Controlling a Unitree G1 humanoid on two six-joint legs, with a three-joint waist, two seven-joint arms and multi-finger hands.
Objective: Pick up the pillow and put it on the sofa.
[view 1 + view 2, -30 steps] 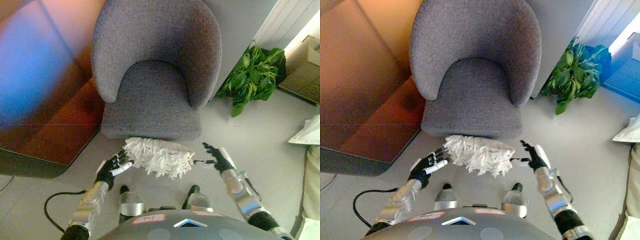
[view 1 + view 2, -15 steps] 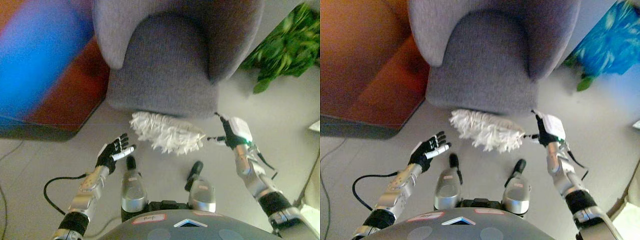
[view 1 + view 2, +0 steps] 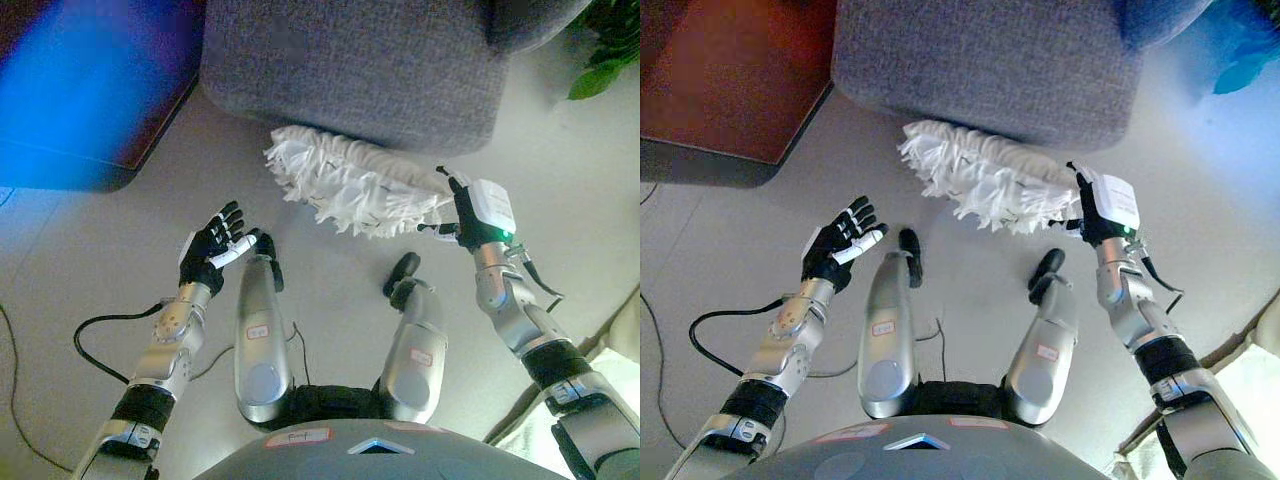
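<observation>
Between spread fingers, white shaggy pillow [image 3: 355, 182] lies crosswise on floor; right hand [image 3: 468, 213] touching, left hand [image 3: 212, 256] apart.

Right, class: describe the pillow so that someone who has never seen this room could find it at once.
Start at the big grey sofa chair at the top of the view. On the pale floor against its front edge lies the pillow, between the robot's left hand and right hand. It is the only white, shaggy, fringed thing there.
</observation>
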